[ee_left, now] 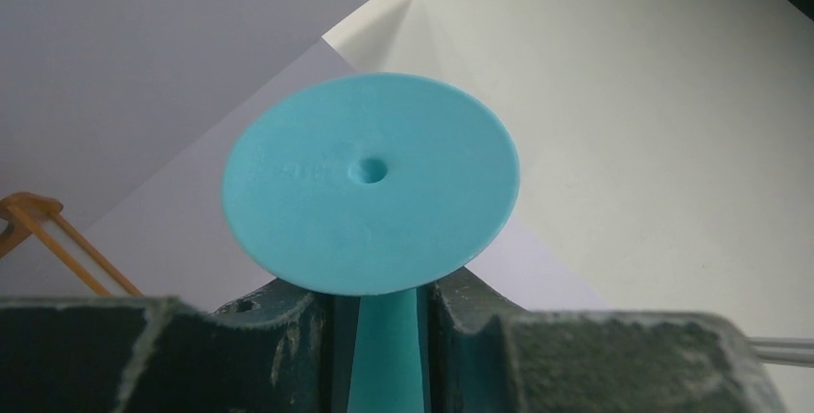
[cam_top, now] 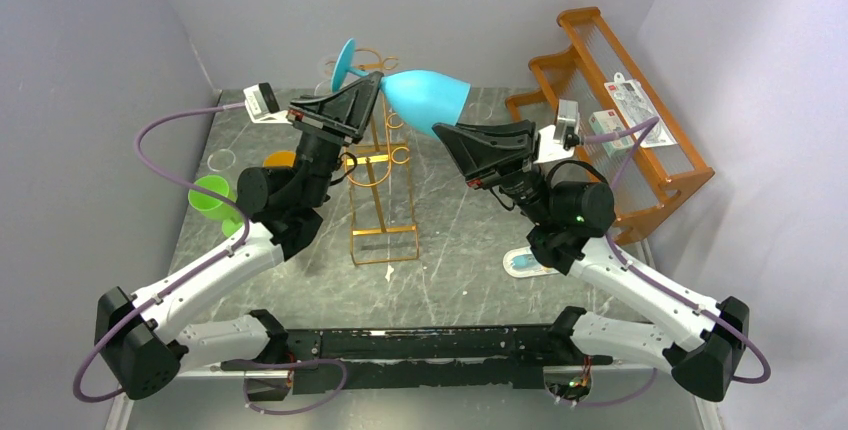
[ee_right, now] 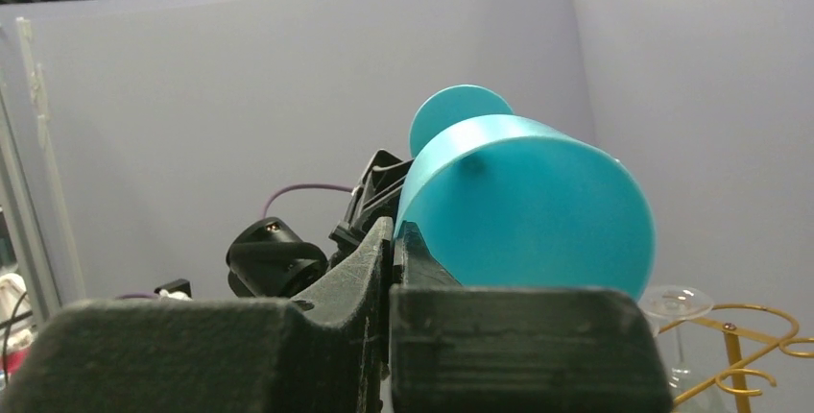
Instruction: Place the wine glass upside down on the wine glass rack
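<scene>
A teal wine glass (cam_top: 428, 98) is held level in the air above the back of the table, foot to the left and bowl to the right. My left gripper (cam_top: 372, 85) is shut on its stem just under the round foot (ee_left: 370, 182). My right gripper (cam_top: 447, 133) is shut on the rim of the bowl (ee_right: 528, 202). The wine glass rack (cam_top: 380, 190), a thin golden wire stand with ring hooks, stands on the table just below and between the grippers. Its hooks also show low in the right wrist view (ee_right: 758, 336).
An orange stepped shelf (cam_top: 620, 120) with packets stands at the right wall. A green cup (cam_top: 212, 197) and an orange object (cam_top: 280, 160) sit left of the rack. A clear glass (ee_right: 677, 303) is by the rack's top. A small white and blue item (cam_top: 525, 263) lies near the right arm.
</scene>
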{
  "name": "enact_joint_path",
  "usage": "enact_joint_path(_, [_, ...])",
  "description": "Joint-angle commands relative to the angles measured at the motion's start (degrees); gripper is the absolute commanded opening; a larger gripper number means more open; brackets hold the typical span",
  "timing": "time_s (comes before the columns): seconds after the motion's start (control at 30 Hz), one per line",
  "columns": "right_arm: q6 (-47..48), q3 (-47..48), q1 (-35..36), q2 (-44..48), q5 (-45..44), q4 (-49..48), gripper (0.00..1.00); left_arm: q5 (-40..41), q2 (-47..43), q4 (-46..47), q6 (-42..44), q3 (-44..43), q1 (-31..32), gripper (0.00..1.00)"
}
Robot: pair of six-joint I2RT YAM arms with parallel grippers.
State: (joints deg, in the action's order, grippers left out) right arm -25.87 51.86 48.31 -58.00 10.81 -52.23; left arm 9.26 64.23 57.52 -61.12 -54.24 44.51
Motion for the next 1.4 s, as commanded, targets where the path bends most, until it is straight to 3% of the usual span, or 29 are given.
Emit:
enact_joint_path(0.0, [3.2, -1.3, 0.5, -0.2, 2.9, 0.9, 0.00, 2.6, 0.1, 5.9, -0.9, 0.0, 0.4, 0.29])
enact_joint_path(0.27, [7.9, -0.8, 0.5, -0.5, 7.0, 2.9, 0.00, 4.9, -0.8, 3.2, -3.3, 0.6, 0.4, 0.20])
enact_joint_path(0.4, [9.7, -0.4, 0.5, -0.7, 9.0, 4.4, 0.00, 5.3, -1.1, 2.3, -2.7, 0.4, 0.5, 0.07])
enact_joint_path(0.5, [9.0, -0.5, 0.5, -0.5, 7.6, 4.8, 0.00, 4.9, -1.3, 0.9, -0.9, -0.3, 0.5, 0.05])
enact_joint_path(0.53, [8.4, -0.6, 0.5, -0.3, 6.5, 4.9, 0.02, 4.9, -1.3, 0.7, -0.4, -0.3, 0.5, 0.05])
enact_joint_path(0.63, [6.3, -1.3, 0.5, 0.6, 1.9, 5.0, 0.30, 4.7, -1.6, 0.1, 3.0, -0.8, 0.4, 0.05])
enact_joint_path(0.73, [5.3, -1.5, 0.4, 1.8, -2.2, 6.0, 0.47, 4.8, -2.7, -4.2, 8.2, -2.7, 0.5, 0.05])
enact_joint_path(0.9, [4.7, -1.9, 0.4, 3.7, -6.7, 7.8, 0.59, 6.1, -5.0, -16.9, 20.5, -8.7, 0.0, 0.05])
enact_joint_path(1.03, [4.6, -3.0, 0.5, 5.3, -9.9, 8.5, 0.61, 6.3, -4.8, -31.3, 30.9, -16.4, -2.2, 0.05])
enact_joint_path(1.13, [5.4, -4.3, 0.5, 6.3, -12.0, 8.3, 0.61, 8.3, -4.0, -38.8, 43.4, -22.0, -3.2, 0.05])
enact_joint_path(1.37, [6.7, -4.1, 0.4, 7.3, -13.7, 10.4, 0.61, 17.9, -2.1, -49.7, 59.3, -29.9, -4.2, 0.05])
